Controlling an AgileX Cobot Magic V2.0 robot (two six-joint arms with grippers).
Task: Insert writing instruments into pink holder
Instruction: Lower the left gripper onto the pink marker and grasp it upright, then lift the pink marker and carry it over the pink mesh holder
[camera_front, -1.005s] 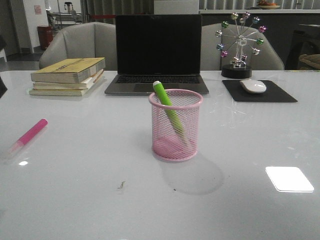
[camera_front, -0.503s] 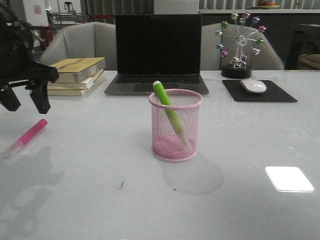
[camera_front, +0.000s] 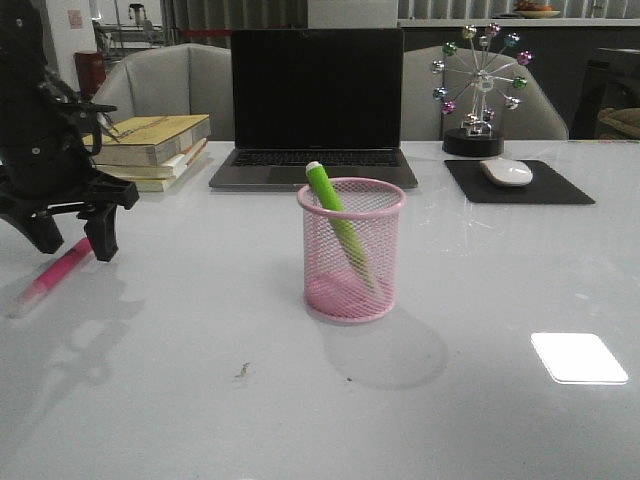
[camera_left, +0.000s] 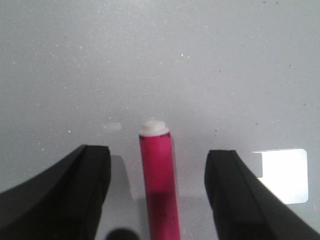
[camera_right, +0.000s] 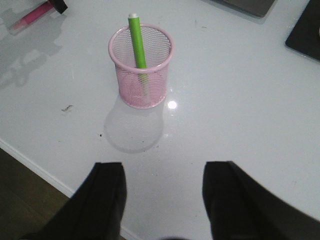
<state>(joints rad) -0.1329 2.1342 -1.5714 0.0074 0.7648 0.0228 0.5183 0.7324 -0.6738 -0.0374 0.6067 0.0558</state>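
Observation:
The pink mesh holder (camera_front: 351, 250) stands mid-table, and the lime green marker (camera_front: 334, 213) leans inside it with its whitish end above the rim. The holder (camera_right: 141, 67) and green marker (camera_right: 136, 40) also show in the right wrist view. The magenta marker (camera_front: 58, 268) lies flat on the table at the left. My left gripper (camera_front: 75, 243) hangs open just above it, a finger on each side of the marker (camera_left: 160, 185), not touching. My right gripper (camera_right: 164, 172) is open and empty, high above the table's near edge.
An open, dark-screened laptop (camera_front: 316, 105) sits behind the holder, a stack of books (camera_front: 140, 150) behind the left gripper. A mouse (camera_front: 506, 172) on a black pad and a ferris-wheel ornament (camera_front: 480, 90) stand at the back right.
My left arm came in from the left and dropped lower, and its open fingers now straddle the magenta marker. Holder and green marker have not moved.

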